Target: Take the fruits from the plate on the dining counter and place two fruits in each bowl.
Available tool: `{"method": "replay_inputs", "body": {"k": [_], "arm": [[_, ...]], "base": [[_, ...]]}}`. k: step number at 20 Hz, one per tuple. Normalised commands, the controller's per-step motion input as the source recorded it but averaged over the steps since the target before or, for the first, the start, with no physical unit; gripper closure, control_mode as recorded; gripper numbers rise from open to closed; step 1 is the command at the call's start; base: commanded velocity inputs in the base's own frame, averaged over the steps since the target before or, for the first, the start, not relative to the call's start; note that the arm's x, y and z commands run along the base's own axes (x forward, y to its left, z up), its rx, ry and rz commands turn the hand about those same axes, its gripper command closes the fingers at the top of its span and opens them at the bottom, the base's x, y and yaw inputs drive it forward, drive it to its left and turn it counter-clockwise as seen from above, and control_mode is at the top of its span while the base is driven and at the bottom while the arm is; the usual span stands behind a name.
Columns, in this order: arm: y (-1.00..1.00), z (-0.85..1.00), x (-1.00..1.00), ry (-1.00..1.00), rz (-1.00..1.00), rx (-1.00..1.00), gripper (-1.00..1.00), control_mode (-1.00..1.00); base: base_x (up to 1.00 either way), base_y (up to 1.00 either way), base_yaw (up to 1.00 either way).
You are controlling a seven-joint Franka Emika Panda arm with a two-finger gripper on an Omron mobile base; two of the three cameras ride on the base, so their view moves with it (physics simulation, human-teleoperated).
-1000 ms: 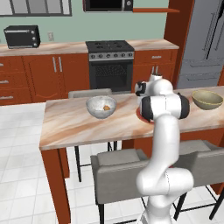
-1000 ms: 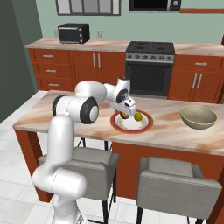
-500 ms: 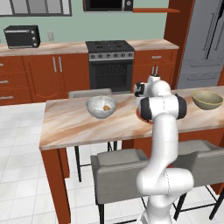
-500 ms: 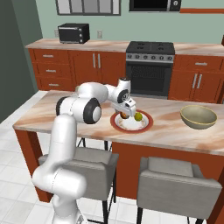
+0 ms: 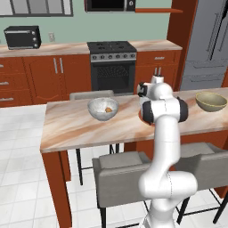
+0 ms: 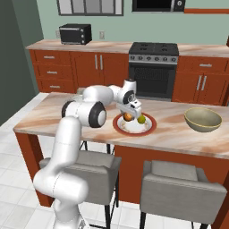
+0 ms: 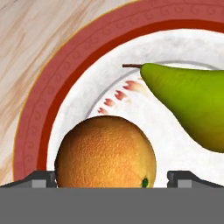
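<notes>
The hand [image 6: 129,115] hangs low over the red-rimmed white plate [image 7: 65,83] on the marble counter [image 6: 170,129], fingers spread wide. The round orange fruit [image 7: 106,153] sits squarely between them; the yellow-green pear [image 7: 188,105] lies just beside it.

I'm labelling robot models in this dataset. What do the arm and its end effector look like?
The arm is glossy white, built of rounded tubular segments with dark grey joint rings. The end effector is a white block with two small dark grey finger tips. No cables or markings show.
</notes>
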Motion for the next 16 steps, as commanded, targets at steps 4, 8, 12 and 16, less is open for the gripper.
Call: {"method": "replay_inputs", "body": {"k": [4, 8, 12, 16], "arm": [[-0.02, -0.10, 0.10, 0.00, -0.01, 0.00, -1.00, -1.00], [0.00, -0.36, 0.00, 0.03, -0.01, 0.00, -1.00, -1.00], [0.00, -0.35, 0.00, 0.03, -0.01, 0.00, 1.00, -1.00], [0.00, -0.07, 0.00, 0.01, 0.00, 0.00, 1.00, -1.00]], "base": [[0.00, 0.00, 0.00], [0.00, 0.00, 0.00], [0.00, 0.00, 0.00], [0.00, 0.00, 0.00]]}}
